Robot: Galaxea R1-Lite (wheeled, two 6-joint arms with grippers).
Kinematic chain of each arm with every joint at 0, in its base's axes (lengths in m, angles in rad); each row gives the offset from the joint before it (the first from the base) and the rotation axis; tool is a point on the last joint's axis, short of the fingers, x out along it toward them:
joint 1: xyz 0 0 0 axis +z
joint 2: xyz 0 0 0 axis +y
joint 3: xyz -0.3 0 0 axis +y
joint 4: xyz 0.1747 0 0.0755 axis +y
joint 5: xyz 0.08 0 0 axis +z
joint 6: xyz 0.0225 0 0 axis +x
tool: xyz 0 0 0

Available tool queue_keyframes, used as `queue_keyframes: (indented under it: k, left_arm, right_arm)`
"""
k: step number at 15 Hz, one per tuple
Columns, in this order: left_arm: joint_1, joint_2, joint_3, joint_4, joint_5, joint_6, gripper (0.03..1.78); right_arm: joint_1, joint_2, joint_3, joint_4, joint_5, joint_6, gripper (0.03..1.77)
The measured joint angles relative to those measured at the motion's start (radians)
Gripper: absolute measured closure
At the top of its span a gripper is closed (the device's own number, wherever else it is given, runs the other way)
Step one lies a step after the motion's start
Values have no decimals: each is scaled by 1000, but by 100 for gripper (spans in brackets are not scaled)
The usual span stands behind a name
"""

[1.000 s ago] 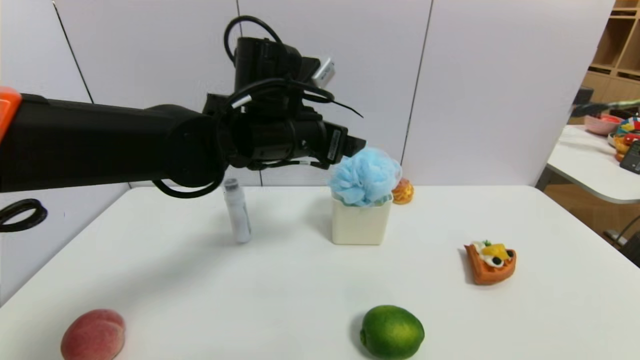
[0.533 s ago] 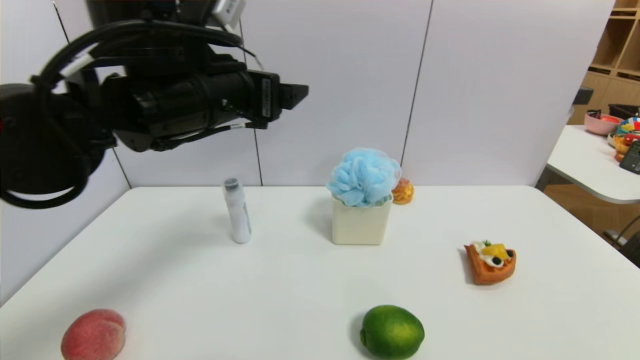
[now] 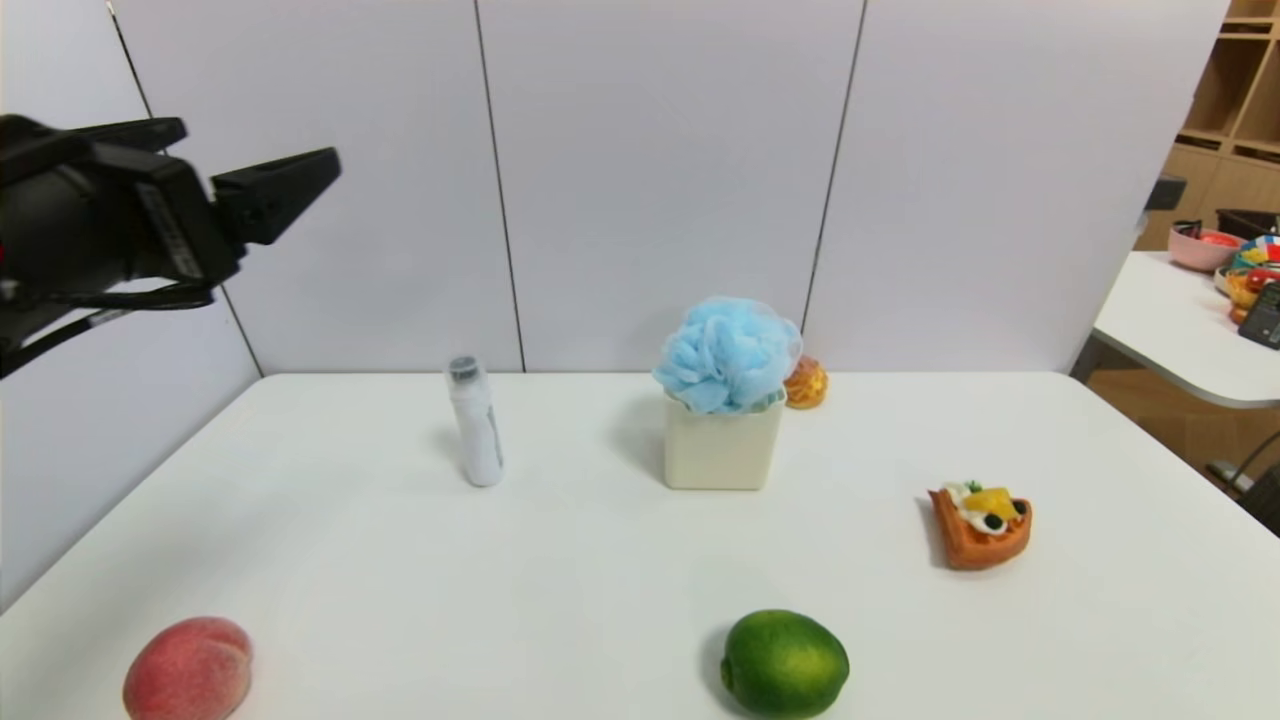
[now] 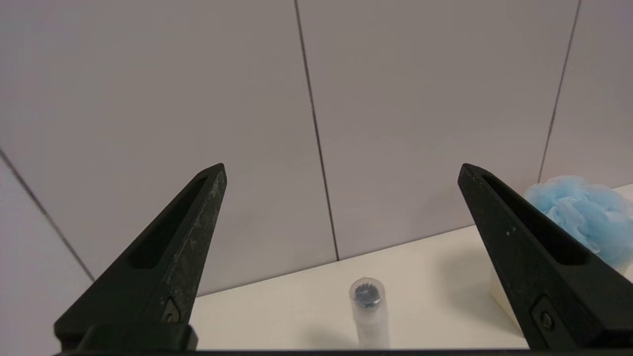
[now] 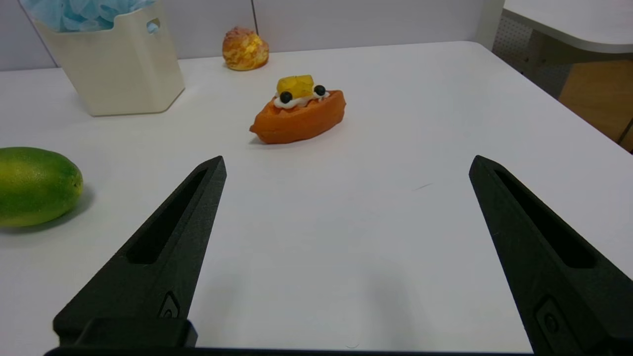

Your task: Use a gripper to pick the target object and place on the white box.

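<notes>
The light-blue bath pouf (image 3: 728, 352) sits on top of the cream-white box (image 3: 722, 452) at the back middle of the table, filling its opening. My left gripper (image 3: 258, 145) is open and empty, high above the table's far left corner, well apart from the pouf. In the left wrist view the left gripper (image 4: 342, 168) has wide-spread fingers, with the pouf (image 4: 583, 212) beyond one of them. My right gripper (image 5: 348, 159) is out of the head view; it hangs open and empty low over bare table. The box (image 5: 118, 69) and pouf (image 5: 84, 12) lie far ahead of it.
A white bottle (image 3: 475, 425) stands left of the box. A cream puff (image 3: 806, 382) lies behind the box and a waffle tart (image 3: 980, 525) to its right. A lime (image 3: 785, 663) and a peach (image 3: 187, 668) lie near the front edge. Another table (image 3: 1180, 330) stands at the right.
My left arm has drawn back from the pouf, up and then far to the left. The pouf stays on the box, no longer touched.
</notes>
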Motion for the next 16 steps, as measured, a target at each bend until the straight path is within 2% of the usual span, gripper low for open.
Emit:
queue_keyframes:
  k: [7, 11, 16]
  left_arm:
    - [141, -405, 284, -2, -3, 44, 12]
    - [264, -643, 386, 91, -18, 40, 12]
    - [345, -900, 531, 207, -97, 37, 12]
  right_arm:
    - [0, 0, 0, 0, 0, 0, 10]
    - [0, 0, 0, 0, 0, 0, 10]
    - [0, 0, 0, 0, 0, 0, 10]
